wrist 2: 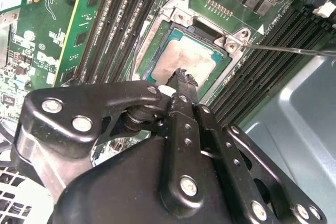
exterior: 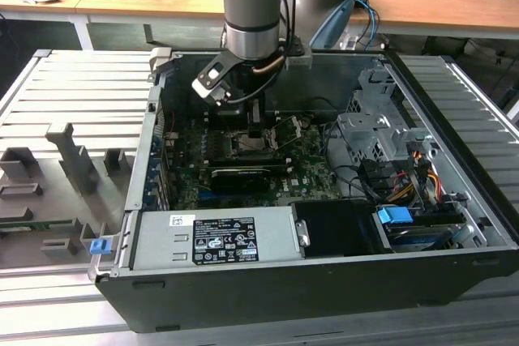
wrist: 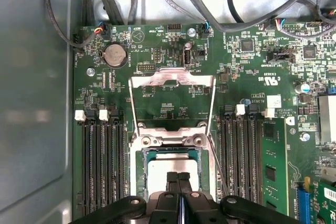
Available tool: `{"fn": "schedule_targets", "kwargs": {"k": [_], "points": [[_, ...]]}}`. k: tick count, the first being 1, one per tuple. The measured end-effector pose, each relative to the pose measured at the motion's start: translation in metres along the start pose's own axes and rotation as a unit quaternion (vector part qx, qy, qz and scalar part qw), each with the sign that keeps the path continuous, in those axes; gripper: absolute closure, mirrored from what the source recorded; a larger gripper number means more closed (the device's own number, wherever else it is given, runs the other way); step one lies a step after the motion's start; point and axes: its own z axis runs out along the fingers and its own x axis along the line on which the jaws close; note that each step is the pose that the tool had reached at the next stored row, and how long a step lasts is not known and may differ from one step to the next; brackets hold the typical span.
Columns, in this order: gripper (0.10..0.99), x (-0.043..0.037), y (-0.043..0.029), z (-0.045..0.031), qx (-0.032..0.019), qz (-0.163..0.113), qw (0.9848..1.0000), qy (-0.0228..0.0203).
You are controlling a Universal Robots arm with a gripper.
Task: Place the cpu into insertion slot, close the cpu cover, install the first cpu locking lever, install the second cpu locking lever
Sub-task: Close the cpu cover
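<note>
Fingers (wrist: pixel 172 183) of the gripper (wrist: pixel 178 176) are held together, tips at the face of the cpu (wrist: pixel 157 174), which is judged seated in the insertion slot (wrist: pixel 140 166); only light, level pressure is advised while the cpu cover (wrist: pixel 170 81) lies swung open.

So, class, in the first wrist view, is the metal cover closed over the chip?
No, the cover is swung open beyond its hinge, and the chip sits with its pale face bare.
</note>
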Motion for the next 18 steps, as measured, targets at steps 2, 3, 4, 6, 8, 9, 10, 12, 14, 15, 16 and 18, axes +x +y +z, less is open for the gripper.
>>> {"fn": "schedule_targets", "kwargs": {"k": [2,3,4,6,8,9,10,12,14,15,16,18], "points": [[0.98,0.0001,0.0001,-0.0011,0.0,0.0,1.0,-0.0006],[0.98,0.0001,0.0002,-0.0018,0.0,0.0,1.0,-0.0011],[0.98,0.0001,0.0002,-0.0022,0.0,0.0,1.0,-0.0015],[0.98,0.0001,0.0002,-0.0029,-0.0001,0.0,1.0,-0.0028],[0.98,0.0001,0.0002,-0.0032,-0.0001,0.0,1.0,-0.0036],[0.98,0.0002,0.0003,-0.0036,0.0,0.0,1.0,-0.0043],[0.98,0.0003,0.0004,-0.0059,-0.0001,0.0,1.0,-0.0051],[0.98,0.0005,0.0008,-0.0101,-0.0002,0.0,1.0,-0.0059],[0.98,0.0007,0.0012,-0.0152,-0.0002,-0.001,1.0,-0.0069],[0.98,0.0007,0.0013,-0.0168,-0.0002,-0.001,1.0,-0.0072],[0.98,0.0007,0.0014,-0.0181,-0.0002,-0.001,1.0,-0.0074],[0.98,0.0008,0.0017,-0.022,-0.0002,-0.001,1.0,-0.0085]]}}
